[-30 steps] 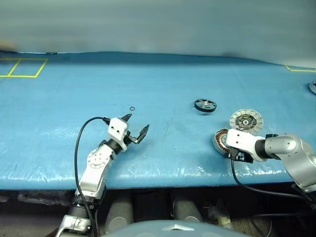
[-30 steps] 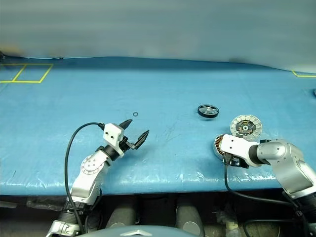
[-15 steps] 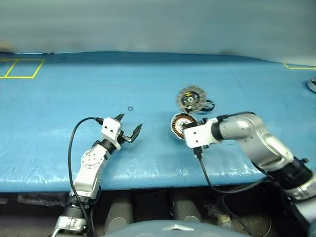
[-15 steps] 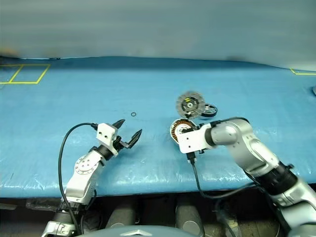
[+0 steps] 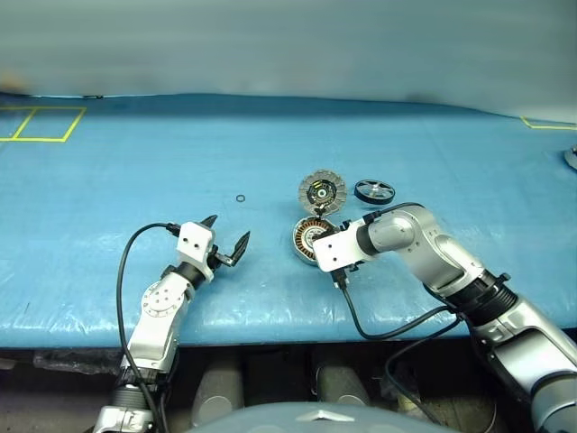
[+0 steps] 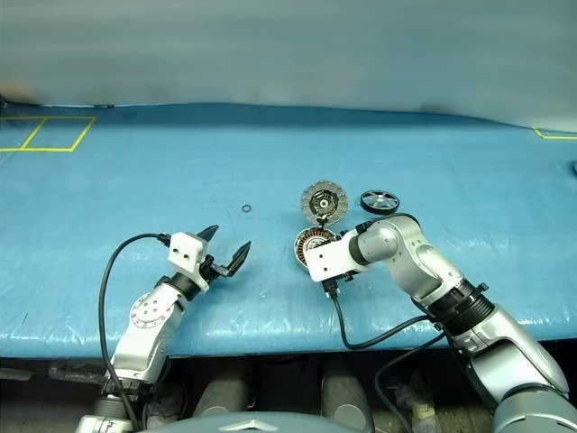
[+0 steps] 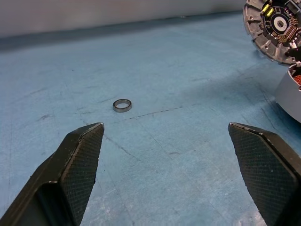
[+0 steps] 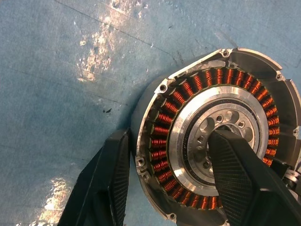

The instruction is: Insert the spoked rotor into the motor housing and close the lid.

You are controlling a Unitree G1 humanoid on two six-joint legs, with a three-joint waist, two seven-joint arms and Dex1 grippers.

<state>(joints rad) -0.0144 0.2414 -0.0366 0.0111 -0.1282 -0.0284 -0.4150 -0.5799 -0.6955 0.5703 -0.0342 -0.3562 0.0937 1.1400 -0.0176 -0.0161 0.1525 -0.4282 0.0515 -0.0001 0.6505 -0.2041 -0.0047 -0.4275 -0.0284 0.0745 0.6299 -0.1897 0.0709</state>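
Since a second ago your right gripper (image 8: 169,183) has dragged the motor housing (image 5: 311,240) leftward toward the table's middle, and the lid (image 5: 322,189) has come along; it now leans ribbed face out just behind the housing. One finger sits outside the housing wall and the other in the dark centre, so you are clamped on its rim with the copper windings between. Your left gripper (image 5: 225,242) hangs wide open and empty, near a small metal ring (image 7: 122,105). You appear to be staging the housing. The spoked rotor (image 5: 374,190) lies just right of the lid, untouched. Next, release the housing flat, then fetch the rotor.
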